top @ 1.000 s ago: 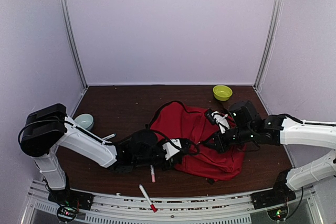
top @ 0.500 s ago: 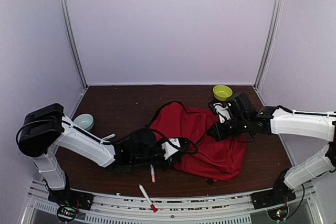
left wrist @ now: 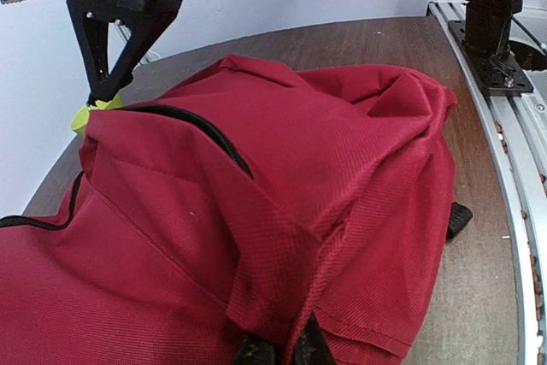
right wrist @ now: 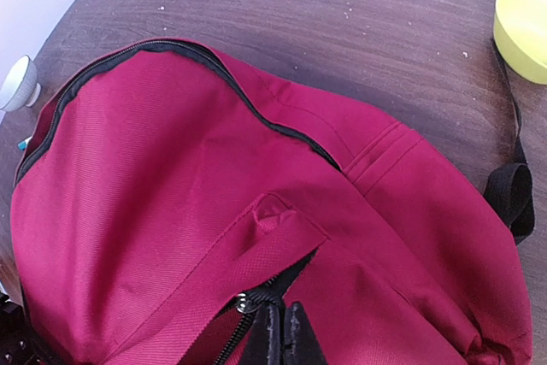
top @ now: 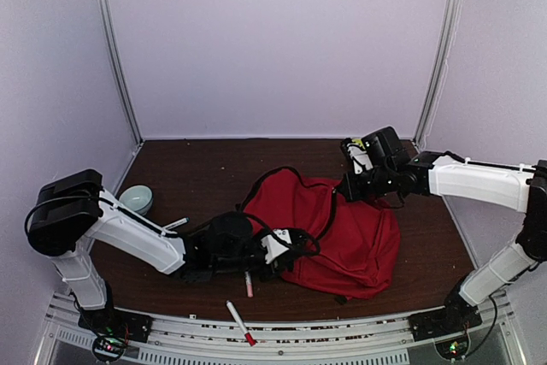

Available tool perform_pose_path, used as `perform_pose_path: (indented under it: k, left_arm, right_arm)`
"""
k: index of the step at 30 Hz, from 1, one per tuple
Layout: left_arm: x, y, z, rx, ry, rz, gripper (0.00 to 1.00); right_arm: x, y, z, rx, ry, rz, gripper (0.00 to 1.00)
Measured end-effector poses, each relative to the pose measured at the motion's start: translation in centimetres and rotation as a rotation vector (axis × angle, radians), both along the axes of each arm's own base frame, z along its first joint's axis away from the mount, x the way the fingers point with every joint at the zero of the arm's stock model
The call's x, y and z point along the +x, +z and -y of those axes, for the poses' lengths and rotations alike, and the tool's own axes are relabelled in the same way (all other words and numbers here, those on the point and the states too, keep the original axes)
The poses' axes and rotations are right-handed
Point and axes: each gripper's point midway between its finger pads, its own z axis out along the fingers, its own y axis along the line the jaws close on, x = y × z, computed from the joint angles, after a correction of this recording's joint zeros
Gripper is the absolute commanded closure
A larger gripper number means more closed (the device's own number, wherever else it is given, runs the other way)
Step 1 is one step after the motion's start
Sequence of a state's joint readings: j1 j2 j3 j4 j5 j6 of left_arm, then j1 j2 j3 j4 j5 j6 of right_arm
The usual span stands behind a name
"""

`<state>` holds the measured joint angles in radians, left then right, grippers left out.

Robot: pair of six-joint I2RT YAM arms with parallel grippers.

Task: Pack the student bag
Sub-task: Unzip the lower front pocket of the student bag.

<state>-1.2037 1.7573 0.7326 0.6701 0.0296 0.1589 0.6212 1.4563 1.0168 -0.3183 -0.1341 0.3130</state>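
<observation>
While a pen [top: 240,323] lies outside, the left gripper [left wrist: 284,350] pinches the bag [top: 342,228] hem and the right gripper [right wrist: 282,332] clamps it at the zipper [right wrist: 245,303]; packing looks unfinished.

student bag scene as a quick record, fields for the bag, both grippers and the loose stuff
bag: red student bag, lying on the table
left gripper: left gripper shut on the bag's red fabric
right gripper: right gripper shut on the bag at the zipper slider
bowls: yellow bowl beyond the bag; pale bowl by the left arm
markers: first marker beside the bag; second marker at the near edge
</observation>
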Motion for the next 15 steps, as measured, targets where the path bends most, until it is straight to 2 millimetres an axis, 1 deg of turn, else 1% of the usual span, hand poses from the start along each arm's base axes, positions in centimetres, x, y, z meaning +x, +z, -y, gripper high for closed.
perform_pose_path:
  k: [6,15]
  left_arm:
    - [-0.6,0.0,0.2,-0.007,-0.01,-0.025,1.0]
    - [-1.2,-0.1,0.1,0.0,-0.02,-0.055,1.0]
  right_arm:
    - [-0.5,-0.5,0.4,-0.01,-0.001,-0.013,1.0]
    - [-2.3,-0.5,1.7,-0.015,-0.002,-0.02,1.0]
